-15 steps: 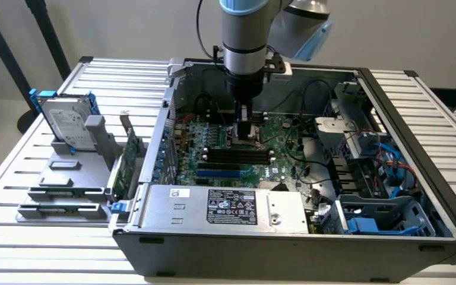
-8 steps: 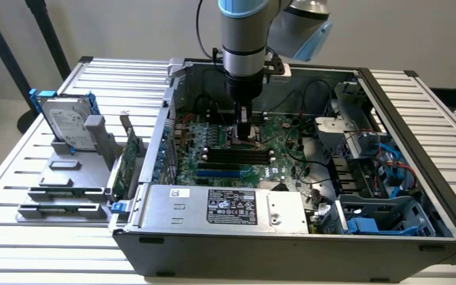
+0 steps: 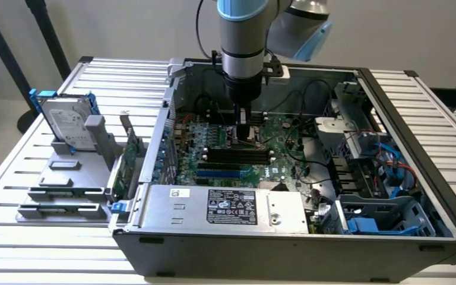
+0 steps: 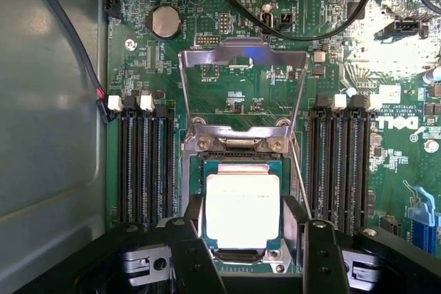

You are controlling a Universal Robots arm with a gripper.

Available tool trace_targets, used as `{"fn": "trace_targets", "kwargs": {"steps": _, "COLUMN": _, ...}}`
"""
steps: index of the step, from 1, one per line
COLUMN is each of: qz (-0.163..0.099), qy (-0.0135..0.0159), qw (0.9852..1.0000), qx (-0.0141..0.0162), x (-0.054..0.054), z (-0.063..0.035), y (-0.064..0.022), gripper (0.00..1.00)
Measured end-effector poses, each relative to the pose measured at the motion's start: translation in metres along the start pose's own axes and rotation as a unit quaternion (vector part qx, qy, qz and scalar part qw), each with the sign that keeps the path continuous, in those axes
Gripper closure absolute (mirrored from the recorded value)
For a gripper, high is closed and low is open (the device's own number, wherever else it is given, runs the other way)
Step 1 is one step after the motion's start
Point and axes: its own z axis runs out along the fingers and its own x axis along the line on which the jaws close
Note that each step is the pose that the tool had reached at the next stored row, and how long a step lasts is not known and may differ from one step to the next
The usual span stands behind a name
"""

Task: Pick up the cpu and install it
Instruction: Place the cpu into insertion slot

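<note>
robot arm reaches down into an open dark grey metal computer case (image 3: 212, 243) lying on a slatted metal table (image 3: 54, 237). black two-finger gripper (image 3: 246, 133) sits low over the green motherboard (image 3: 284, 133), between the black memory slots.

wrist view: small flat square cpu with a shiny silver-grey metal top (image 4: 242, 211) lies flat in the square socket area of the green motherboard (image 4: 138, 67). gripper (image 4: 244, 204) is around it, black fingers (image 4: 194, 215) one on each side, by its opposite edges, and the tool is opening to release the cpu. cannot tell if the cpu is fully seated. silver metal load plate frame (image 4: 241, 51) is flipped open, lying flat just beside the socket. long black memory slots (image 4: 145, 163) flank the socket on both sides. round silver coin battery (image 4: 165, 21) is beyond the open frame, near the board corner.

exterior view's left: silver rectangular hard drive with blue side rails (image 3: 68, 124) stands upright in a grey holder on the table, well apart from the gripper. silver power supply box with a black label (image 3: 228, 208) sits inside the case along its near wall.
</note>
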Motion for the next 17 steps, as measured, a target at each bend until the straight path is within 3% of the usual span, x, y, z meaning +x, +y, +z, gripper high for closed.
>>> {"fn": "trace_targets", "kwargs": {"steps": 8, "qz": 0.005, "qy": -0.0028, "qw": 1.0000, "qx": -0.0003, "x": 0.0012, "z": 0.0047, "y": -0.0008, "gripper": 0.46}}
{"fn": "trace_targets", "kwargs": {"steps": 17, "qz": 0.013, "qy": -0.0036, "qw": 0.9999, "qx": -0.0007, "x": 0.0024, "z": 0.0089, "y": -0.0012, "gripper": 0.46}}
